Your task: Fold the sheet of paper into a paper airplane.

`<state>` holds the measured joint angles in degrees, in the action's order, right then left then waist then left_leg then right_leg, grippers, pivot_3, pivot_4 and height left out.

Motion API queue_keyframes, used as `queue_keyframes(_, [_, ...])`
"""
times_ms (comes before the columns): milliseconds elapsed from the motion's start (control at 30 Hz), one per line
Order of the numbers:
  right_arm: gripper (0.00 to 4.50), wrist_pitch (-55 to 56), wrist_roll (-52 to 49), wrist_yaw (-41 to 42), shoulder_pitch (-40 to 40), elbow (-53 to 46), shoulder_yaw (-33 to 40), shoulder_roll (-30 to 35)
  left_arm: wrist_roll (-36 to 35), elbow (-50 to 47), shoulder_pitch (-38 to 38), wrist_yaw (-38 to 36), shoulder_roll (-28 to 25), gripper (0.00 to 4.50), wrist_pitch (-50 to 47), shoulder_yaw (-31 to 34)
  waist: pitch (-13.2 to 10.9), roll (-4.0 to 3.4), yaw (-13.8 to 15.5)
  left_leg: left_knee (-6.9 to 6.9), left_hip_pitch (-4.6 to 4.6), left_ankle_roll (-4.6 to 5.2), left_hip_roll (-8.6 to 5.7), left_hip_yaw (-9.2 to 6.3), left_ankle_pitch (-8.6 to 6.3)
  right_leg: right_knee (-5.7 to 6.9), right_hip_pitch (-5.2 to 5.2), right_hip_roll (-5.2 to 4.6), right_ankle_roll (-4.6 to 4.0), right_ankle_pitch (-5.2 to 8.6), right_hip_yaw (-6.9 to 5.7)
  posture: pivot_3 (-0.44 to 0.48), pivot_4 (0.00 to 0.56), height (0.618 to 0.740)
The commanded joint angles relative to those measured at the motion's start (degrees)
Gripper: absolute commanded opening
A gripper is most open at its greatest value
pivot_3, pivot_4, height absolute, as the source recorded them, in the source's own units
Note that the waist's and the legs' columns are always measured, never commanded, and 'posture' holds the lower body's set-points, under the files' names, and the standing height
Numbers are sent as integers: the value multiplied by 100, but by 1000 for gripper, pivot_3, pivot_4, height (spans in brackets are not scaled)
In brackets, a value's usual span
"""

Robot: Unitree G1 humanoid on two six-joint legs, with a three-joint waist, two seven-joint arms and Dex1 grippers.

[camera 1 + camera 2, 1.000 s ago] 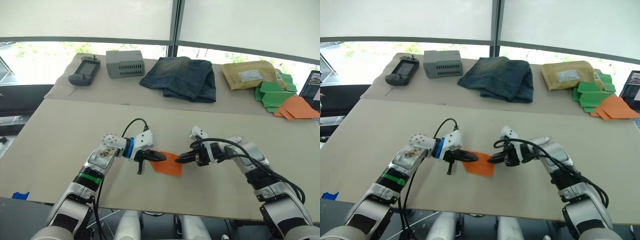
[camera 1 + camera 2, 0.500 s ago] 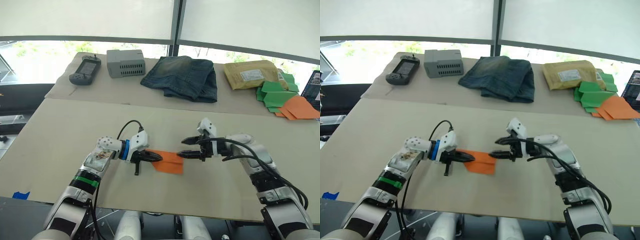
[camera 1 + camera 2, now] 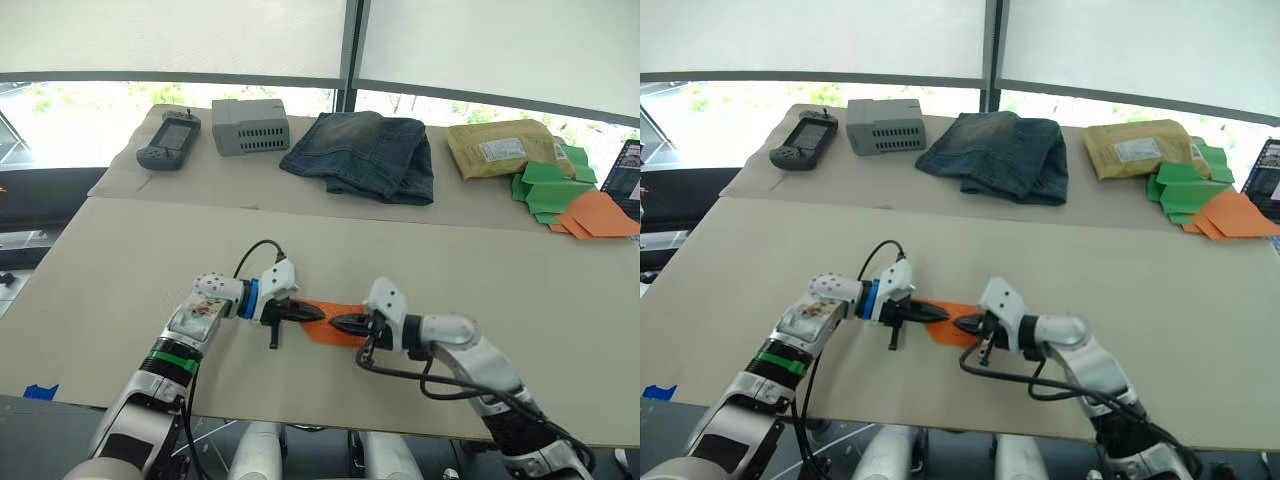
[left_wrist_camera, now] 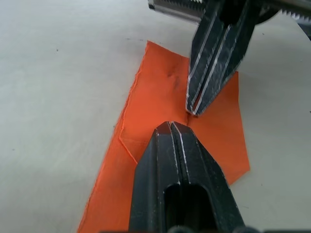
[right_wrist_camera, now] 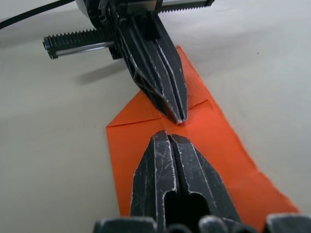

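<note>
The sheet of paper (image 4: 160,92) is bright orange, creased and part-folded into a long wedge. It lies flat on the beige table (image 3: 140,260) near the front edge. My left gripper (image 3: 316,316) is shut, and its tip rests on the paper's left part. My right gripper (image 3: 336,322) is shut too. It points back at the left one, with its tip down on the paper. In the left wrist view the two tips nearly meet over a crease, the left gripper (image 4: 170,126) facing the right gripper (image 4: 194,110). The paper (image 5: 214,141) runs on under my right gripper (image 5: 167,134).
Along the back lie a handheld console (image 3: 168,140), a grey box (image 3: 250,125), folded jeans (image 3: 365,155) and a tan envelope (image 3: 500,148). Green paper pieces (image 3: 548,190) and orange pieces (image 3: 598,215) sit at the far right beside a laptop (image 3: 625,175).
My right gripper was at the paper's right end. It has turned towards the left gripper and is shut, tip on the paper. The left gripper has stayed put.
</note>
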<state>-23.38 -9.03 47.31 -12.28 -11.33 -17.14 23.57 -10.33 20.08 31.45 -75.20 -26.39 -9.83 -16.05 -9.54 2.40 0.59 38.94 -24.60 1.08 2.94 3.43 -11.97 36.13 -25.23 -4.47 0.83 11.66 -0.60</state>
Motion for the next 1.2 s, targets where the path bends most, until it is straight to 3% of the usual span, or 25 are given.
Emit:
queue_keyframes(33, [30, 159, 120, -237, 95, 5, 29, -49, 77, 51, 55, -7, -51, 0, 78, 16, 0, 0, -1, 0, 1, 0, 0, 0, 0, 0, 1, 0, 0, 0, 0, 0, 150, 716])
queue_keyframes(267, [30, -46, 43, -554, 441, 91, 410, 28, 76, 67, 27, -23, -51, 0, 97, -2, 3, -4, 1, -1, 21, 0, 1, 0, 0, 1, 17, 0, -6, 4, 1, 0, 150, 716])
queue_keyframes(533, [30, -26, -1040, -427, 536, -622, 963, -304, 88, 167, 23, -12, 9, 0, 181, -36, 4, -7, 10, 1, 19, 0, -4, 3, 0, -6, 20, -10, -1, 3, 3, 0, 150, 716])
queue_keyframes(867, [30, -146, -298, -992, 294, -219, 276, -524, 126, 205, 55, -56, 9, 0, 223, -20, 5, -8, 0, -7, 17, 0, 1, 0, 0, -3, 14, 1, -3, 4, 1, 0, 150, 716])
queue_keyframes(1200, [30, 23, -87, -1288, 714, 174, 585, -155, 154, 269, 107, -110, 7, 0, 240, -15, 7, -11, 15, -6, 24, 0, 1, 1, 0, -4, 21, -2, -8, 7, 2, 0, 150, 716])
